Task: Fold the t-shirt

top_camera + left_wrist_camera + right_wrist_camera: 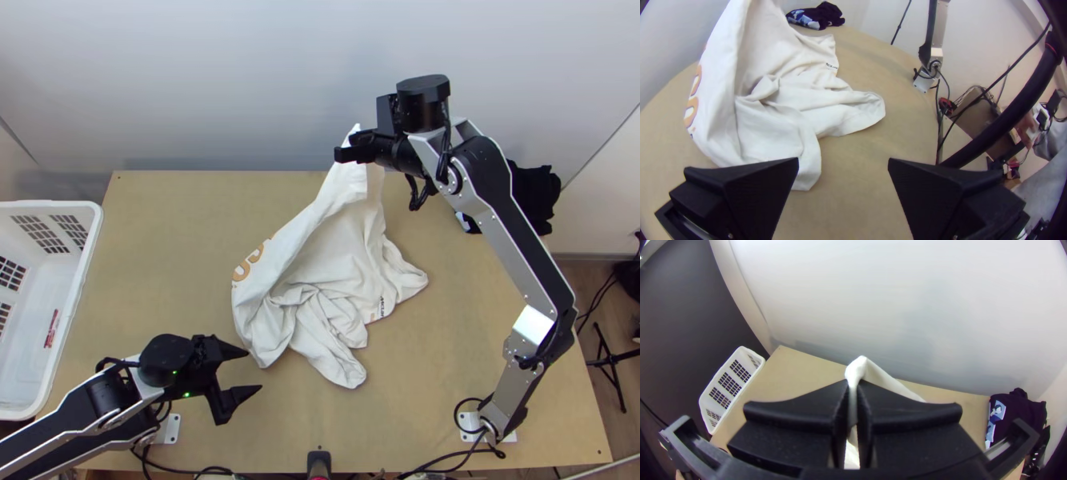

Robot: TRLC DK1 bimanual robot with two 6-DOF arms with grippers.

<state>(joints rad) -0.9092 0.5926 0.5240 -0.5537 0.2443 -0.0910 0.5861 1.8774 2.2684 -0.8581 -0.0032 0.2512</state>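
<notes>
The white t-shirt [340, 248] lies bunched at the top view's centre, one end lifted and pinched in the right gripper's [344, 153] jaws. At lower left, the left gripper [253, 370] has its jaws wide, near the cloth.

No full word can be read. Large orange letters [254, 254], rounded and partly cut off by the cloth's turn, stand on the T-shirt [340, 248]. Small dark print [382, 306] near its edge is too small to read, as is the red print [52, 328] on the basket [81, 276].
</notes>
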